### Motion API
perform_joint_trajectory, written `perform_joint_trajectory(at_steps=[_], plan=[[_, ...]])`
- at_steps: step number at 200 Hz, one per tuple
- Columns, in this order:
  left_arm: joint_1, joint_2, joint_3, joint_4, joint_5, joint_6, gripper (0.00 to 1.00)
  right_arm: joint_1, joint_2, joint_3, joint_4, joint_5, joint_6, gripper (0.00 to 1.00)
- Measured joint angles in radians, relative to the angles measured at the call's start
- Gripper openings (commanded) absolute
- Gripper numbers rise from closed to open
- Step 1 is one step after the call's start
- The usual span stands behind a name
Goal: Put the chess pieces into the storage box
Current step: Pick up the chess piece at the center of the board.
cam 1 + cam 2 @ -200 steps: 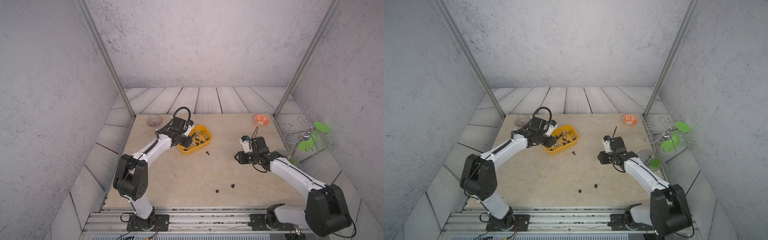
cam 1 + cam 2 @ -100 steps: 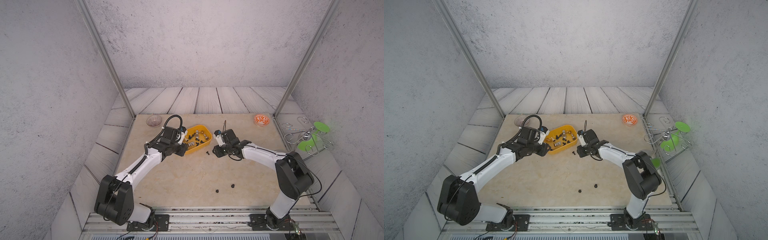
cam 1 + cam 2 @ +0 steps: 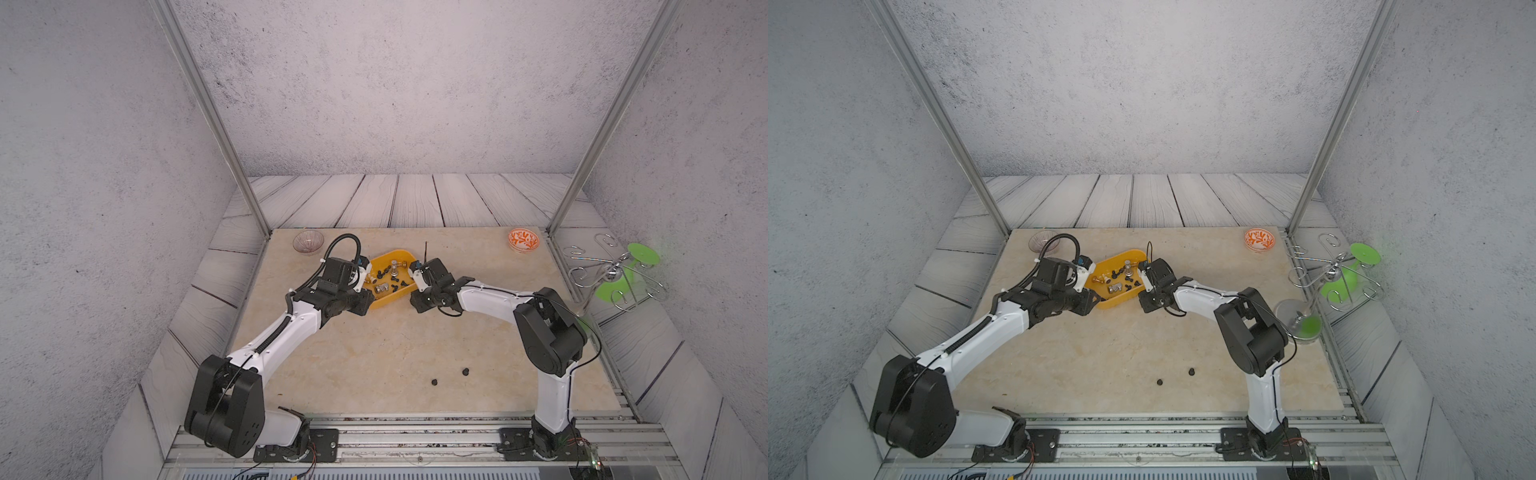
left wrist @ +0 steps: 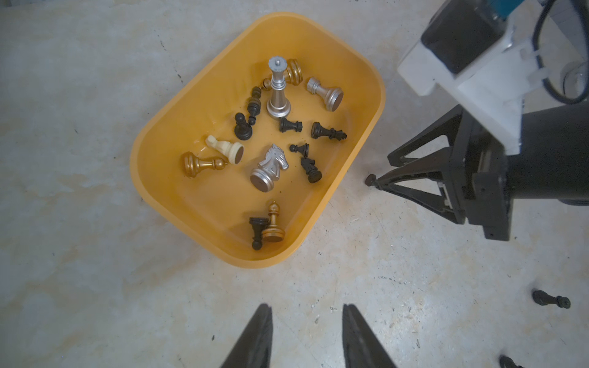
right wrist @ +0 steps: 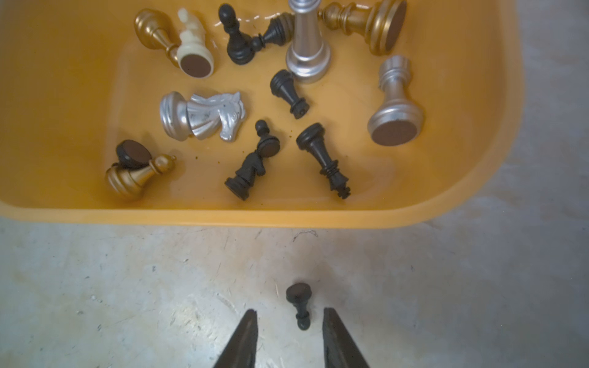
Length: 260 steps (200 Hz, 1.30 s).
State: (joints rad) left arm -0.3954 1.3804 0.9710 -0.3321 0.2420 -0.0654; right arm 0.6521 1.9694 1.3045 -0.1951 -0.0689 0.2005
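Silver queen, crown outside right wrist view

No legible text or labels.

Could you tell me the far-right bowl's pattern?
The bowl has an orange-and-white leafy pattern; best in a top view.

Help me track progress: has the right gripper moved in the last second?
Yes. In a top view the right gripper travelled toward the storage box and now sits beside it.
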Motion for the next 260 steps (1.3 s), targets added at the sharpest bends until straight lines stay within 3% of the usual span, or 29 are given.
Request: perform_joint_trajectory(at_steps=[105, 260], plan=[[0.009, 0.000, -0.002, 0.000, 0.025, -0.003, 0.40, 0.009, 0.092, 0.039, 0.005, 0.045, -0.005, 0.34], [0.014, 0.000, -0.002, -0.002, 0.032, -0.003, 0.40, 0.011, 0.100, 0.047, 0.005, 0.072, -0.018, 0.21]])
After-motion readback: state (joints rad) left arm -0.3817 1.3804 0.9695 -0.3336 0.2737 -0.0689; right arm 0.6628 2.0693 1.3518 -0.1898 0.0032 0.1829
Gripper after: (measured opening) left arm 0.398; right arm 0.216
